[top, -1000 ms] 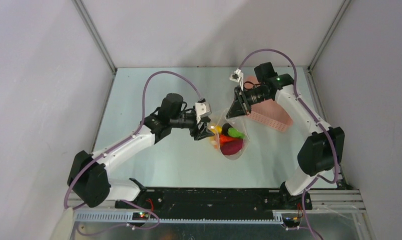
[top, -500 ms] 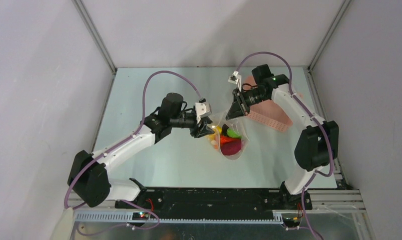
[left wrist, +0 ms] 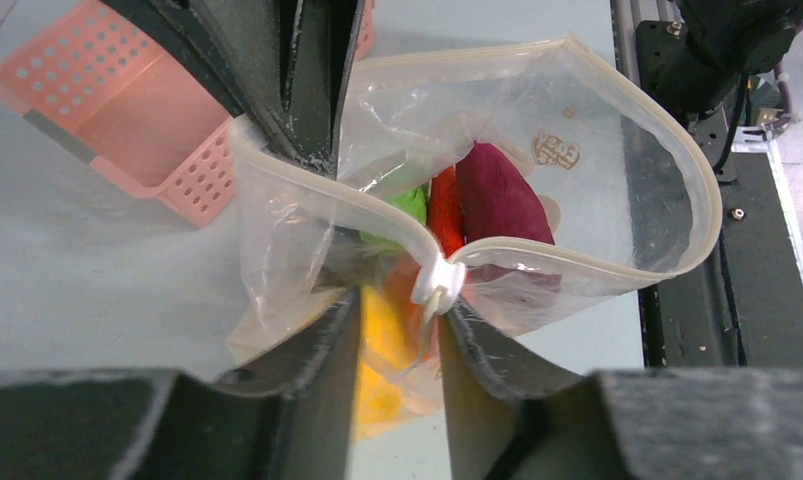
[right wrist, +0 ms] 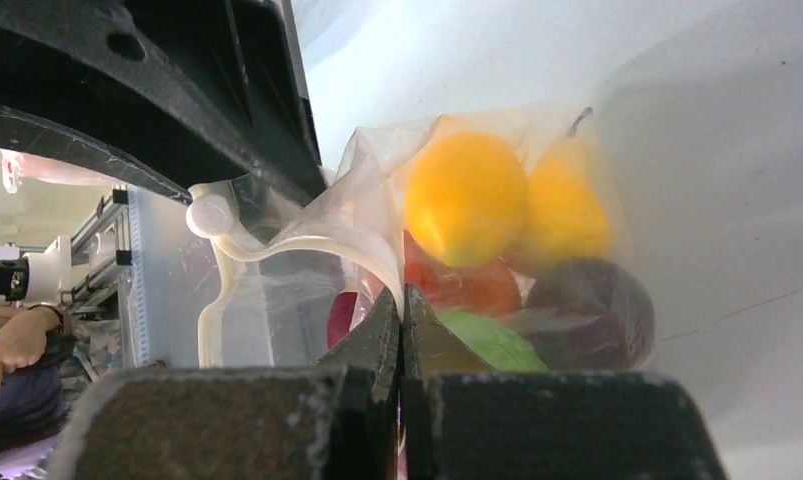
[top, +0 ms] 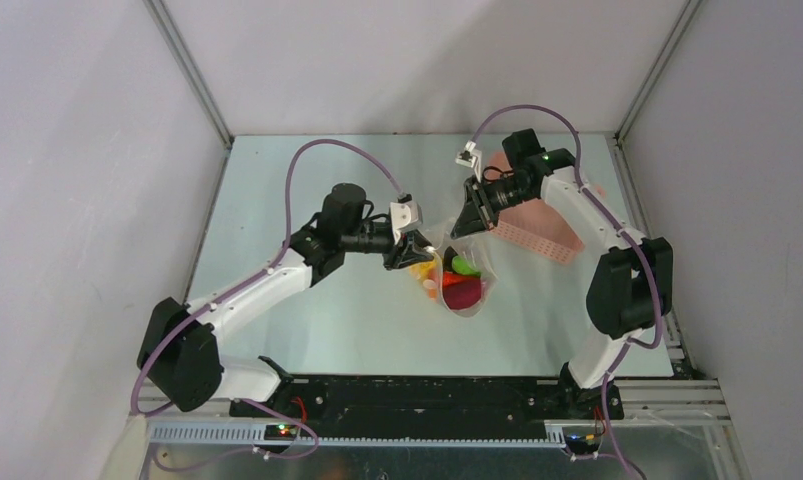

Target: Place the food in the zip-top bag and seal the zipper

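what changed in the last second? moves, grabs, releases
The left arm's fingers moved toward the zip-top bag and narrowed around the zipper at its near end. A gap still shows, so no firm pinch yet. The right arm's elbow swung slightly inward. Unchanged: the right arm's fingers stay shut on the bag's far rim, the food sits inside, and the pink basket hasn't moved.

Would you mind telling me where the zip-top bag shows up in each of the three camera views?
Top external: zip-top bag at table centre, between left gripper and right gripper.
Left wrist: bag mid-frame, mouth gaping, rim between the left fingers.
Right wrist: bag centre, rim pinched by the right jaws.
Shared landmark: green toy inside the bag.
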`<state>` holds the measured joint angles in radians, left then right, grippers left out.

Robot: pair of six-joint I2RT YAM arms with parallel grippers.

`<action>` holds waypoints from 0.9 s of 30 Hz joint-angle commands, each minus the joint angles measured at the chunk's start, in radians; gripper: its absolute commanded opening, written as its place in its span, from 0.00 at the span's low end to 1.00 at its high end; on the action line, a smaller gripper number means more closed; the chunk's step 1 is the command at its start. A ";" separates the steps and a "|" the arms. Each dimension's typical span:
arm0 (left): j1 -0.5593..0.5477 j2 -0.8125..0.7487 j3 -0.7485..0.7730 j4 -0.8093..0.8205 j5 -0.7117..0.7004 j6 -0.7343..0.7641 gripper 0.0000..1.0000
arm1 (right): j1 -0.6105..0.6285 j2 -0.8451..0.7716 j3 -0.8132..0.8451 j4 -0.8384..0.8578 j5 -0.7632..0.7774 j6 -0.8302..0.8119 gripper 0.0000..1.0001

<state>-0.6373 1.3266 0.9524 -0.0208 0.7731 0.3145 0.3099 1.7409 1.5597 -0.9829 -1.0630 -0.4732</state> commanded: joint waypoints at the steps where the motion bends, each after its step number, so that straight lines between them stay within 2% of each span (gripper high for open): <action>1: -0.005 0.013 0.036 0.044 0.044 0.010 0.35 | -0.009 0.002 0.029 0.021 -0.008 0.023 0.01; 7: -0.005 0.016 0.036 0.032 0.044 0.017 0.16 | -0.016 0.000 0.051 0.033 -0.006 0.042 0.02; 10: -0.005 0.014 0.031 0.036 0.033 0.014 0.01 | -0.016 -0.004 0.055 0.041 0.007 0.049 0.06; 13: -0.005 0.011 0.031 0.030 0.008 0.004 0.00 | -0.016 -0.028 0.051 0.047 0.073 0.054 0.11; 15: -0.005 0.008 0.043 -0.009 -0.012 -0.002 0.00 | -0.015 -0.055 0.054 0.042 0.127 0.052 0.27; 16: -0.005 0.005 0.052 -0.020 -0.020 -0.010 0.00 | -0.014 -0.085 0.053 0.046 0.148 0.061 0.57; 17: -0.005 0.001 0.054 -0.034 -0.035 -0.026 0.00 | -0.014 -0.102 0.051 0.050 0.185 0.066 0.78; 18: -0.005 -0.008 0.053 -0.036 -0.043 -0.035 0.00 | -0.013 -0.142 0.041 0.066 0.208 0.083 0.94; 22: -0.005 -0.048 0.030 0.008 -0.079 -0.122 0.00 | -0.015 -0.283 -0.019 0.174 0.389 0.202 0.99; 24: -0.005 -0.066 0.021 0.048 -0.077 -0.173 0.00 | -0.023 -0.346 -0.055 0.245 0.566 0.297 0.99; 27: -0.007 -0.092 0.015 0.089 -0.071 -0.240 0.00 | -0.044 -0.456 -0.138 0.396 0.631 0.415 0.99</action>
<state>-0.6388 1.3029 0.9558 -0.0250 0.7090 0.1902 0.2924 1.4162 1.5005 -0.8032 -0.6353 -0.2520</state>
